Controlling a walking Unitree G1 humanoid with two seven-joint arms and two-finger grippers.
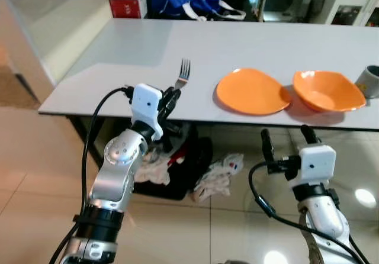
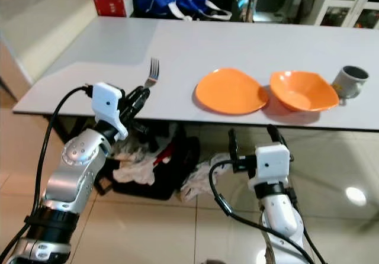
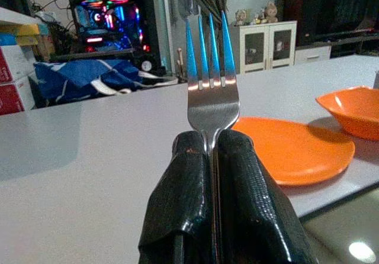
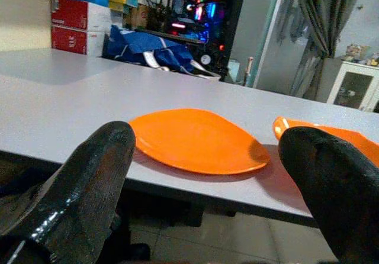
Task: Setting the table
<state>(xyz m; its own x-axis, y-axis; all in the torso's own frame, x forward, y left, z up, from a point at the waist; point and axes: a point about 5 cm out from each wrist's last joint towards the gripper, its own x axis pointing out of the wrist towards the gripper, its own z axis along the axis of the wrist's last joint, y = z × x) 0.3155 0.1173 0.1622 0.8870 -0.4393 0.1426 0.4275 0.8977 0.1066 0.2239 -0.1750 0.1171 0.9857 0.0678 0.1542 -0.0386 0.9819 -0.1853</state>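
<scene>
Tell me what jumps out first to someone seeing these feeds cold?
The fork, clamped upright in the left gripper at the near edge of the grey table, tines up. To its right lie an orange plate and an orange bowl side by side on the table. The right gripper hangs open just off the table edge, in front of the plate.

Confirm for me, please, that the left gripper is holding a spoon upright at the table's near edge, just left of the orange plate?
Not quite: the left gripper holds a fork, not a spoon. The left wrist view shows its four tines rising from between the shut fingers. The rest stands: it is upright at the near edge of the table, left of the orange plate.
</scene>
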